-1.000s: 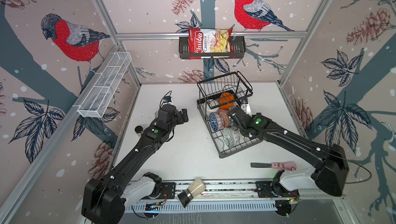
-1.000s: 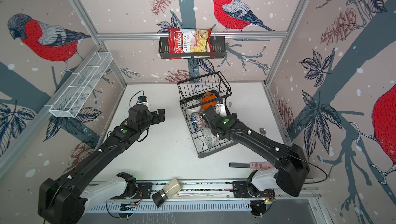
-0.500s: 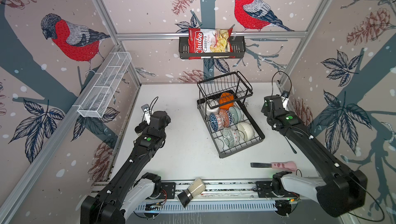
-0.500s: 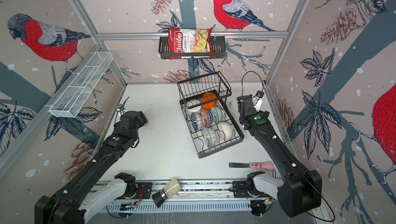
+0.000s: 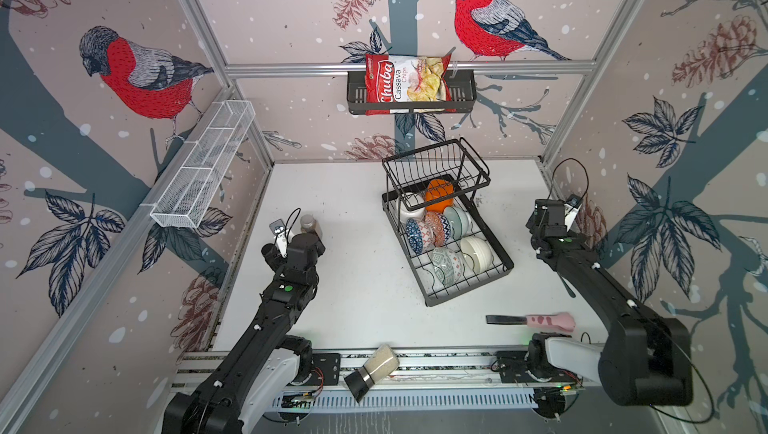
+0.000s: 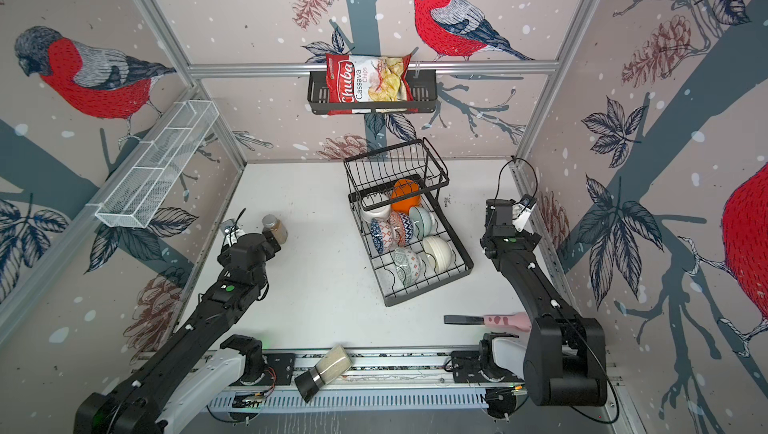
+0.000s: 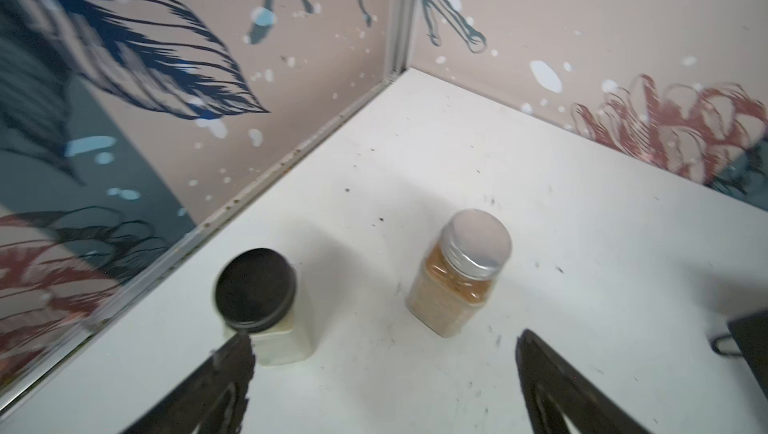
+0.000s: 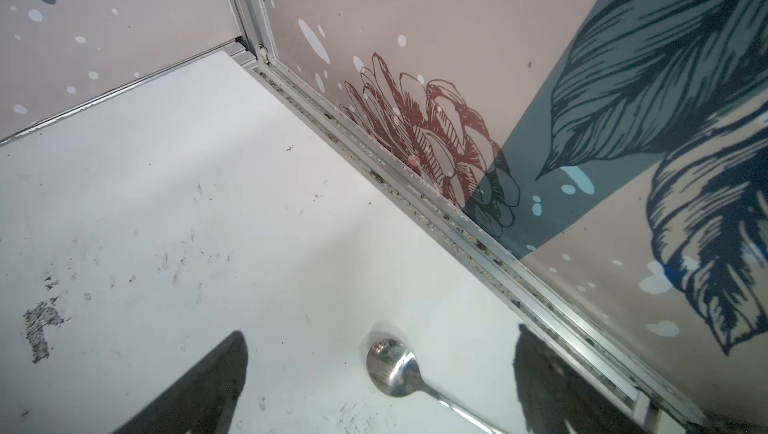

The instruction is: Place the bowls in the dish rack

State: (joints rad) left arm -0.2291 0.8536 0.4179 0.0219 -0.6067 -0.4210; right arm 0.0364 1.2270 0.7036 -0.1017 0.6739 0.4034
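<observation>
**Top views.** The rack [image 5: 469,285] sits mid-table, askew. Its long axis runs from the back wall toward the near right, with the raised tier at the far end. Every bowl in sight is in the lower tier, and none lies on the table [image 5: 353,203]. The bowls [image 5: 436,230] stand on edge in the slots, leaning on one another in rows across that axis. A bowl is round and has no long axis of its own. Its rim plane stands near upright, but which way each mouth faces cannot be told. The orange bowl [image 5: 439,196] sits under the raised tier and a white bowl [image 6: 438,251] sits nearer the open end. The left arm [image 5: 286,290] and right arm [image 5: 582,270] stand well apart from the rack, one by each side wall. Loading appears complete.

Hazard: an arm crossing the middle could bump the rack, and the leaning bowls could then slip from their slots.

**Left wrist.** The left gripper [image 7: 382,344] is spread wide and empty. A black-lid jar [image 7: 262,307] stands at one fingertip, and contact cannot be judged. A brown jar [image 7: 461,274] stands just ahead.

Hazard: a forward move or a closing of the jaws could tip either jar.

**Right wrist.** The right gripper [image 8: 380,336] is spread wide and empty above a spoon [image 8: 392,365], near the wall rail [image 8: 457,220].

Hazard: a descent could strike the spoon or the rail.
</observation>
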